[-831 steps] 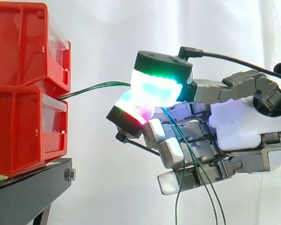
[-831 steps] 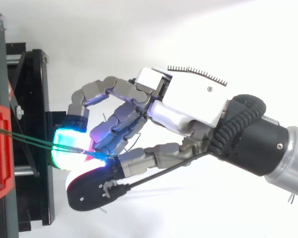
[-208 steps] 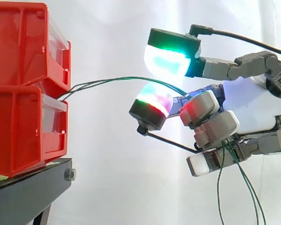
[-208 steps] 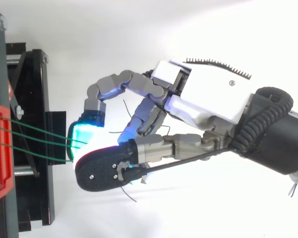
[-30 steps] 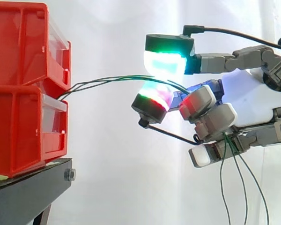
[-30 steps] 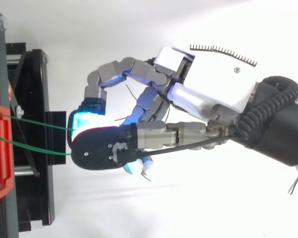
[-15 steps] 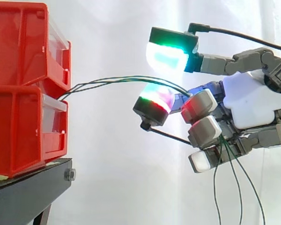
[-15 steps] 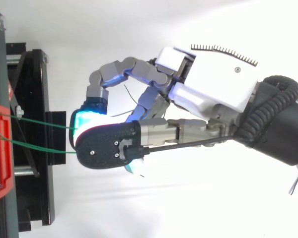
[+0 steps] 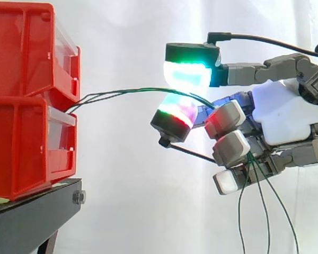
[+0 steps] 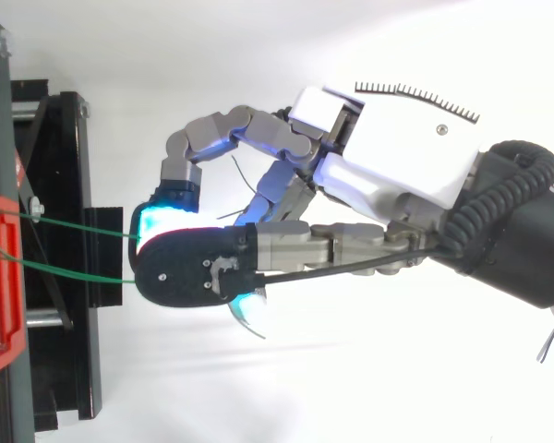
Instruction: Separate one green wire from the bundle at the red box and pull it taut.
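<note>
Beside the stacked red bins [image 9: 21, 132] on the black stand [image 9: 32, 211], the hand [image 9: 281, 119] curls its lower fingers [image 9: 230, 149] round the slack green wires [image 9: 138, 90], upper pads apart, the wires' bin-side ends hidden between the bins.

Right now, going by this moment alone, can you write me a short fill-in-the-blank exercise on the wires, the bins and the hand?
1. The thin green wires leave the stacked plastic bins, whose colour is ___.
2. Those bins rest on a metal stand whose colour is ___.
3. In the side view, below the curled fingers of the robot hand, the number of loose wire ends hanging down is ___.

Missing words: red; black; three.
</note>
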Action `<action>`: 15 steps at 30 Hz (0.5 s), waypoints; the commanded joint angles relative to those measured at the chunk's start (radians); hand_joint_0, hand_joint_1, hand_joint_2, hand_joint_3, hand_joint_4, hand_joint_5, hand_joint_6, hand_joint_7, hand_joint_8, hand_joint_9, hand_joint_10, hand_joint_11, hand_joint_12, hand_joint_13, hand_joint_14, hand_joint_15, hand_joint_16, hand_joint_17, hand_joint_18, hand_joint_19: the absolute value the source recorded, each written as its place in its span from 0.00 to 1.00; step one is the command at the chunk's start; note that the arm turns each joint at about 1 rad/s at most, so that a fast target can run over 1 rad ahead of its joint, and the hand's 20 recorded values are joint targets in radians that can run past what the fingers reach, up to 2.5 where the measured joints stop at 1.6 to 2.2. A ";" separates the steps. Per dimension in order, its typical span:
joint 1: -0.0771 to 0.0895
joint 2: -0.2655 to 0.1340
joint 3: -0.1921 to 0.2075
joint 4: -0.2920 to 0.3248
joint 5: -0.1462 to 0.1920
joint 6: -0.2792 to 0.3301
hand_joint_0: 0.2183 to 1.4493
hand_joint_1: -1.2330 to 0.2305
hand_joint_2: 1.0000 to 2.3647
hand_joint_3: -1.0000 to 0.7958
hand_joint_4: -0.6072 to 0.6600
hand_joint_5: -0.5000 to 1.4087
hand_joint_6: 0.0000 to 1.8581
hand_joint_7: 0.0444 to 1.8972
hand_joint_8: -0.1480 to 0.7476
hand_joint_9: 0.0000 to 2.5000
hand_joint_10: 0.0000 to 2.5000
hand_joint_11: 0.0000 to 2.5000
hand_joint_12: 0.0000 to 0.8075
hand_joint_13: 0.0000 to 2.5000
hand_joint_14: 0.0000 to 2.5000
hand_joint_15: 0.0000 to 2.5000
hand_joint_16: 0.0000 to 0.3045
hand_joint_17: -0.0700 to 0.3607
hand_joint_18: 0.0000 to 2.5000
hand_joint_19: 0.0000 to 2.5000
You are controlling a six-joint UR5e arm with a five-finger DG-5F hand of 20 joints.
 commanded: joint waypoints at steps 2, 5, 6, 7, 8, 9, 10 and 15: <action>0.000 0.000 0.000 0.000 0.000 -0.001 0.30 0.38 0.01 0.47 0.49 0.19 0.48 0.59 0.48 0.57 0.01 0.41 0.51 0.50 0.01 0.35 0.18 0.45 0.39 0.25; 0.000 0.000 0.000 0.000 0.000 0.001 0.30 0.37 0.01 0.48 0.49 0.20 0.48 0.59 0.48 0.57 0.01 0.41 0.51 0.49 0.01 0.35 0.18 0.45 0.39 0.25; 0.000 0.000 0.000 0.000 0.000 0.001 0.30 0.36 0.01 0.49 0.49 0.20 0.48 0.59 0.48 0.57 0.01 0.41 0.52 0.49 0.01 0.35 0.18 0.45 0.39 0.24; 0.000 0.000 0.000 0.000 0.000 -0.001 0.30 0.36 0.01 0.49 0.49 0.20 0.48 0.59 0.48 0.57 0.01 0.41 0.52 0.49 0.01 0.35 0.18 0.45 0.39 0.25; 0.000 0.000 0.001 0.000 0.000 -0.002 0.30 0.36 0.01 0.49 0.49 0.20 0.48 0.59 0.48 0.57 0.01 0.41 0.51 0.49 0.01 0.35 0.18 0.45 0.39 0.24; 0.000 0.000 0.001 0.000 0.000 -0.002 0.31 0.36 0.01 0.49 0.49 0.20 0.48 0.59 0.48 0.57 0.01 0.41 0.51 0.49 0.01 0.35 0.18 0.45 0.39 0.24; 0.000 0.000 0.001 0.000 0.000 -0.002 0.31 0.36 0.01 0.49 0.49 0.20 0.48 0.60 0.49 0.57 0.01 0.41 0.51 0.49 0.01 0.35 0.18 0.45 0.39 0.24; 0.000 0.000 0.001 0.000 0.000 -0.008 0.28 0.42 0.01 0.35 0.52 0.19 0.46 0.59 0.45 0.55 0.01 0.41 0.48 0.47 0.01 0.34 0.17 0.43 0.37 0.26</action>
